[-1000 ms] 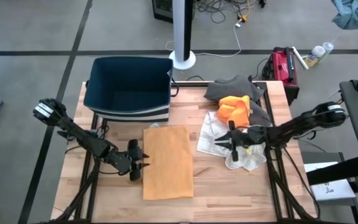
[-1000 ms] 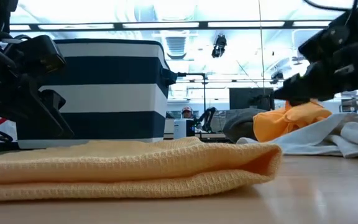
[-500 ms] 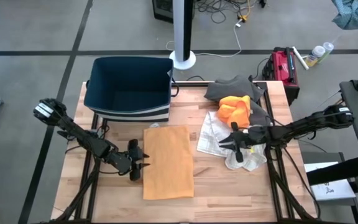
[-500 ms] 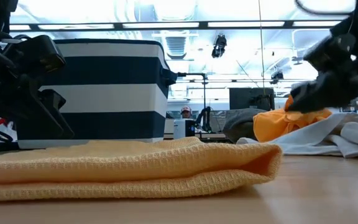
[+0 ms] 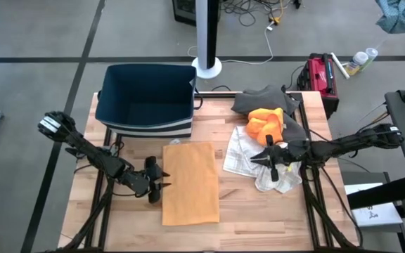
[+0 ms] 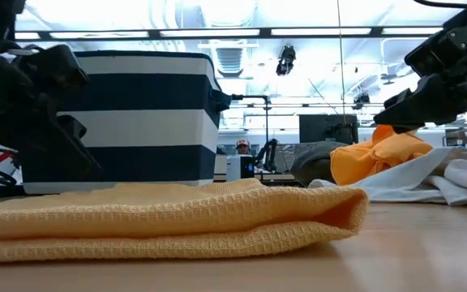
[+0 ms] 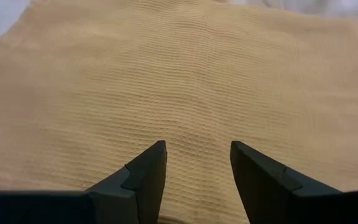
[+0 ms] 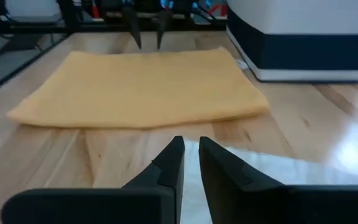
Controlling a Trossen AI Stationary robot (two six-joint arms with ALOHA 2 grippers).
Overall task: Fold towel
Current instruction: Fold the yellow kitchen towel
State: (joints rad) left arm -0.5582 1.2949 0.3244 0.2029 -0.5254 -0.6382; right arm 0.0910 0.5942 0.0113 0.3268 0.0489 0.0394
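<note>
The yellow towel (image 5: 190, 183) lies folded flat on the wooden table, a long rectangle whose rounded fold (image 6: 343, 212) faces right. My left gripper (image 5: 164, 184) stands at the towel's left edge, open. In the left wrist view its fingers (image 7: 197, 152) straddle bare yellow weave (image 7: 197, 74) with nothing between them. My right gripper (image 5: 257, 160) hovers to the right of the towel, over a white cloth (image 5: 245, 151). Only a thin slit shows between its fingers (image 8: 191, 144), and it points level toward the towel (image 8: 142, 87).
A navy and white striped basket (image 5: 146, 98) stands just beyond the towel's far end. A heap of cloths fills the right side: orange (image 5: 266, 123), grey (image 5: 262, 98) and the white one. Bare wood shows near the front edge (image 5: 259, 218).
My right gripper has drawn back a little toward the table's right edge, staying level above the white cloth. The towel and my left gripper have kept still.
</note>
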